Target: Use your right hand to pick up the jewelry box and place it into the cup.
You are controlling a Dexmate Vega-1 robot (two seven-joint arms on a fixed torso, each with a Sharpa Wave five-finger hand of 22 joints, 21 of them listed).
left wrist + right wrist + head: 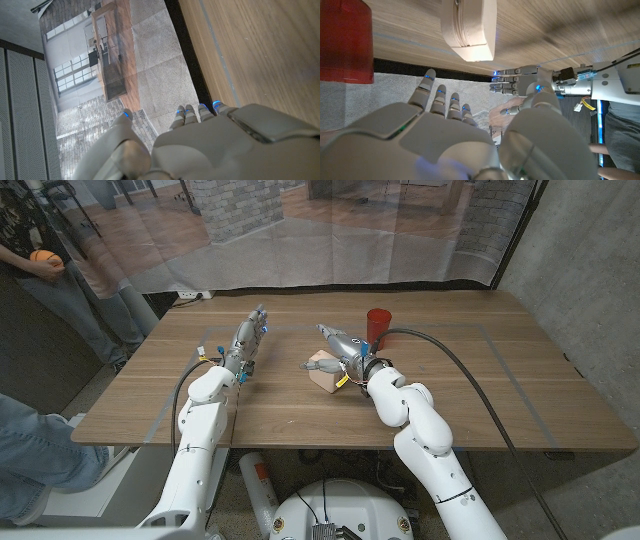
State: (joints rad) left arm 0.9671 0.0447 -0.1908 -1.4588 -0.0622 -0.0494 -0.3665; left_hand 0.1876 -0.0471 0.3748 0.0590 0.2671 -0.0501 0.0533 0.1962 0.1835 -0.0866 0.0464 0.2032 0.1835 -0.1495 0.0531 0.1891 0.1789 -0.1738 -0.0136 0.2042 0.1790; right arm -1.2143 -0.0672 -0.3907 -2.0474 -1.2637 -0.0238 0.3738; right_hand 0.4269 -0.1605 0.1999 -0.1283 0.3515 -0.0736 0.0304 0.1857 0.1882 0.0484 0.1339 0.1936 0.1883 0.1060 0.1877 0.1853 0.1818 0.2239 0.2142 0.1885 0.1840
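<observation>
The jewelry box [323, 369], a pale rounded case, sits on the wooden table [480, 390] near the middle, lying free with nothing gripping it; the right wrist view shows it [469, 27] beyond the fingertips. The right hand [343, 345] hovers just beside and above it, fingers [439, 97] stretched out and apart, holding nothing, with its forearm angling in from the near right edge. The red cup [377, 326] stands upright just behind that hand, towards the far side of the table. Well off to the other side, the left hand [248, 338] is held above the tabletop, fingers [186, 114] straight, close together and empty, pointing away from the robot. A person [40, 265] stands at the far left corner.
</observation>
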